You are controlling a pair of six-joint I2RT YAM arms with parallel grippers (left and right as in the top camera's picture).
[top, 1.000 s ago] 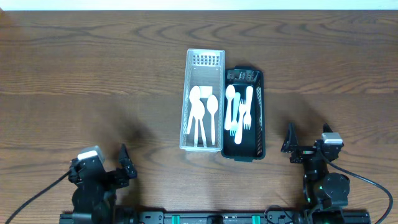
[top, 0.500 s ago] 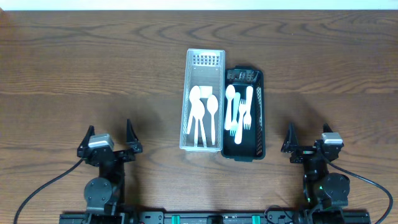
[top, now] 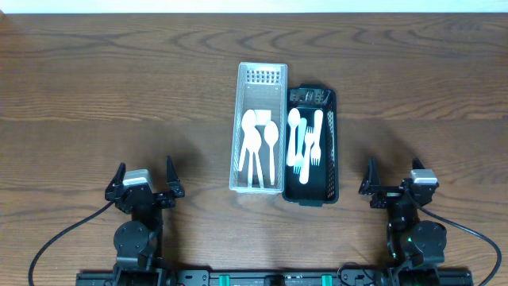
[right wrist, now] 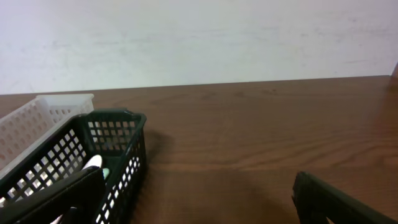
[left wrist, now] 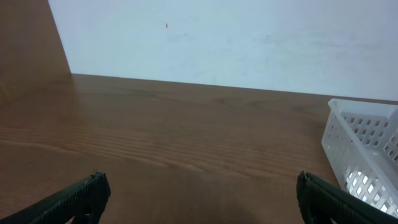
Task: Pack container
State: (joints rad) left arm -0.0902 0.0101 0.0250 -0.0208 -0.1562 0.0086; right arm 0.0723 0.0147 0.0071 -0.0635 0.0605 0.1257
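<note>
A white slotted basket (top: 259, 87) in the middle of the table holds several white plastic spoons (top: 258, 143). A black slotted basket (top: 330, 143) touches its right side and holds white plastic forks and spoons (top: 305, 147). My left gripper (top: 144, 184) is open and empty at the near left edge; the white basket (left wrist: 367, 149) shows at the right of its wrist view. My right gripper (top: 393, 181) is open and empty at the near right edge; the black basket (right wrist: 87, 158) is at the left of its wrist view.
The brown wooden table (top: 119, 87) stretches around both baskets. A pale wall (left wrist: 217, 43) rises behind the far edge. Cables run from both arm bases along the near edge.
My left arm has swung in from a leftward tilt to face straight ahead, and its gripper moved up and right. The right arm and the baskets have not moved.
</note>
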